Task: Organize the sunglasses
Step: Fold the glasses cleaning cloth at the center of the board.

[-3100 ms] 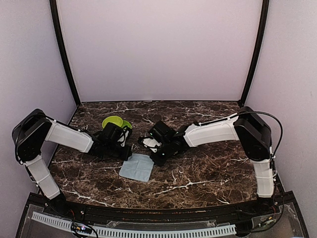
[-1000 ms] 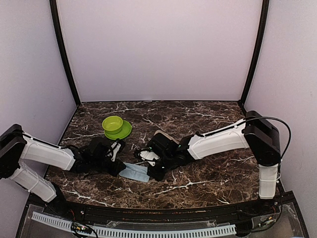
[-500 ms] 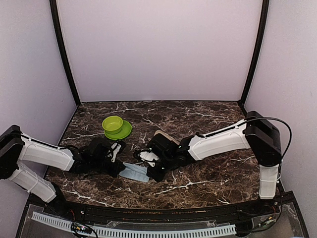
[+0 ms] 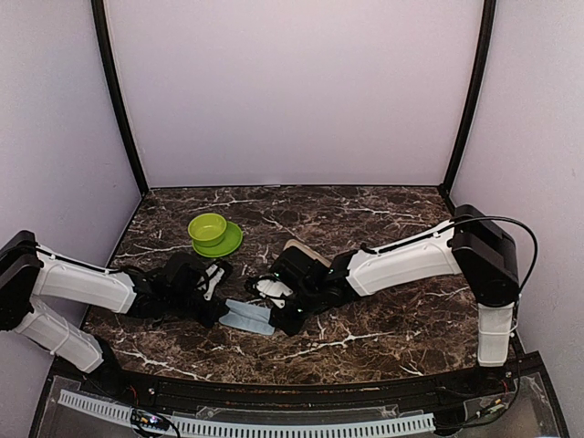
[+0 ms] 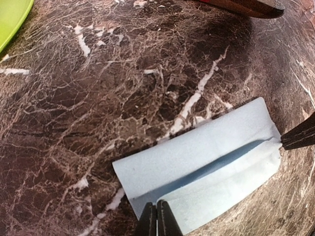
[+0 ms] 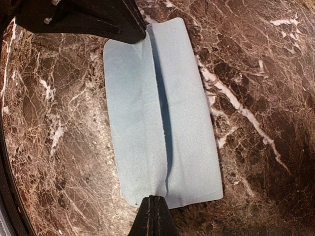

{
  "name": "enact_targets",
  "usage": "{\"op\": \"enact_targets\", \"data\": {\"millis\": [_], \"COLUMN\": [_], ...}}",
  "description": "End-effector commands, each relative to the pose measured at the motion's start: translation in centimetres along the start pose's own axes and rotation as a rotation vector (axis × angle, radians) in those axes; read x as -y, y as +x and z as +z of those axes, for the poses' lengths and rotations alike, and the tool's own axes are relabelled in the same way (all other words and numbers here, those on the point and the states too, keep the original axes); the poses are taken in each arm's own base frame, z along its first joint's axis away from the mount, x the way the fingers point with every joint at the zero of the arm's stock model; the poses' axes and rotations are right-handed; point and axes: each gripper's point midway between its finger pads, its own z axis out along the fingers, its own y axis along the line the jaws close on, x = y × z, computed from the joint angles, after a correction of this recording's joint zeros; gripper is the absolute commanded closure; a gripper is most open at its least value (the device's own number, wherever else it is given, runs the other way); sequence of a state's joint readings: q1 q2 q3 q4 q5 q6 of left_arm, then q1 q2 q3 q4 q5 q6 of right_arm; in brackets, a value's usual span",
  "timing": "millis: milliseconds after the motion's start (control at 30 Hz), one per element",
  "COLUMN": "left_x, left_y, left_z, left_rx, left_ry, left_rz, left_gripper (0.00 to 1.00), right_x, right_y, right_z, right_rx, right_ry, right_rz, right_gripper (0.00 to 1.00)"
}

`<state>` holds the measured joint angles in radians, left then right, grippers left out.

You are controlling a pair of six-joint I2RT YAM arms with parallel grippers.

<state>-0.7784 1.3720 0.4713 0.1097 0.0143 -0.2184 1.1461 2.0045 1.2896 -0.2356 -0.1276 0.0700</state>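
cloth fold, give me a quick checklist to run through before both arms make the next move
1. Left end effector shut on the cloth edge: ok.
2. Right end effector shut on the opposite edge: ok.
3. Both grips on the same line across the cloth: ok, each sits at one end of the middle crease.
4. Cloth lying flat: not ok, a ridge or flap runs down its middle between the grips.
5. Green bowl clear of the cloth: ok, it stands apart, farther back on the table.
6. Sunglasses located: cannot tell, only a dark object shows at the top edge of the left wrist view.
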Motion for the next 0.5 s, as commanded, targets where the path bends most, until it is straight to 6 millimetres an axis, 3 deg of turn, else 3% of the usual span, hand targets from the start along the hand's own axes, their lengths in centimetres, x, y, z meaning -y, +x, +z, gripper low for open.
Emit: {"op": "enact_targets", "data": {"millis": [0, 467], "left_x": [0.41, 0.95], "left_y": [-1.12, -0.85], "left_z": [-0.74, -0.75], "left_rx": [0.024, 0.015], "left_ry": [0.005, 0.018], "left_rz": [0.025, 0.035], "left_gripper": [0.98, 0.96], "right_x": [-0.86, -1.02], "right_y": [-0.92, -0.5], "right_z": [-0.81, -0.52], "right_rx": [0.035, 0.03], "right_ry": [-0.018, -0.027], "right_rz": [0.0, 0.005], "right_gripper": [1.0, 1.0]}}
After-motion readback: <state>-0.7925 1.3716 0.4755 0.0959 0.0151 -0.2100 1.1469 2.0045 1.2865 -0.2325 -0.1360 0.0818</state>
